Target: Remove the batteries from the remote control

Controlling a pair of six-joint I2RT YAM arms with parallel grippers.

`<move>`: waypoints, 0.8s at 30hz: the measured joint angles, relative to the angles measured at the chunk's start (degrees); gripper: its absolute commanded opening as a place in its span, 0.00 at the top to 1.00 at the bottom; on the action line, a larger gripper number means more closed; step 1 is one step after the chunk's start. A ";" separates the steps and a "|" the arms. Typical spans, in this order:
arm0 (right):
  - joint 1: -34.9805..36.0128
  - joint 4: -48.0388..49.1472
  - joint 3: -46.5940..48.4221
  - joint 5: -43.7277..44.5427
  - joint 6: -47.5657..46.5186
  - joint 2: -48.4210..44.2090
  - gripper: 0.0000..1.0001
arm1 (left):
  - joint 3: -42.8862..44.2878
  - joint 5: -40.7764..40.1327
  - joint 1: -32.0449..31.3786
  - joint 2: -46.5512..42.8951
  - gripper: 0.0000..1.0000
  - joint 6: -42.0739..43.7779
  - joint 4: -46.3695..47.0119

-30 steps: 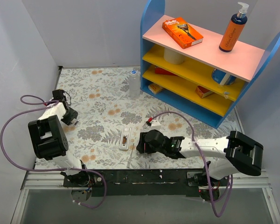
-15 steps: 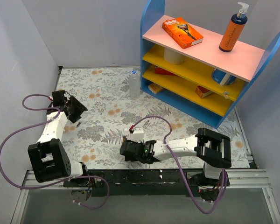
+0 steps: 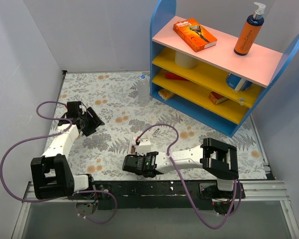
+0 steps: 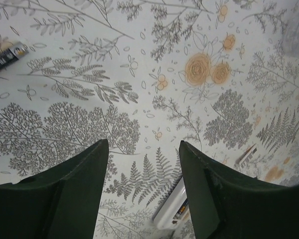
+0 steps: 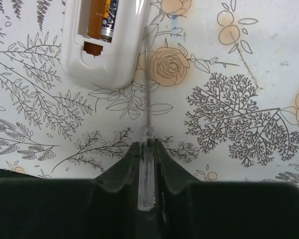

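1. The remote control (image 5: 104, 64) lies at the near middle of the desk (image 5: 249, 59), with its cover off and its orange-brown recess facing up.
2. One battery (image 5: 108, 15) sits in the recess. The slot beside it shows only orange-brown and looks empty.
3. A loose battery (image 4: 7, 56) lies on the desk well apart from the remote control, off to the left. This suggests the unloading is about half done.
4. The right tool (image 5: 146, 149) is clamped on the clear handle of a thin pick (image 5: 146, 133). The metal shaft of the pick points away from the arm and reaches the rim of the remote control. It is beside the recess, not in it.
5. The left tool (image 4: 142, 145) hovers above the desk to the far left of the remote control. Its fingers are spread apart and hold nothing.
6. The step in hand appears to be picking up the pick from the desk. The next move calls for lifting the pick off the desk. Nothing holds the remote control down, so it may slide.
7. Both wrist views show the seated battery, the right one also shows the pick, and only the left wrist view shows the loose battery. In the top view the right arm hides much of the remote control.
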 measured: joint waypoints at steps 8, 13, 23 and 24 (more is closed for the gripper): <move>0.37 -2.29 -1.33 2.60 -3.72 -1.66 0.99 | -2.01 4.37 -3.58 -7.65 0.45 0.74 -1.79; -1.25 -0.96 -4.28 2.93 -12.72 -7.58 0.99 | -4.55 12.07 -7.04 -12.17 0.43 -0.20 -1.33; -11.50 16.50 -16.48 -8.72 -32.02 -25.11 0.99 | -6.99 24.17 -10.91 -13.79 0.39 -5.16 2.64; -12.83 18.23 -18.64 -10.82 -33.27 -27.17 0.99 | -7.02 24.79 -11.13 -13.29 0.38 -5.51 3.30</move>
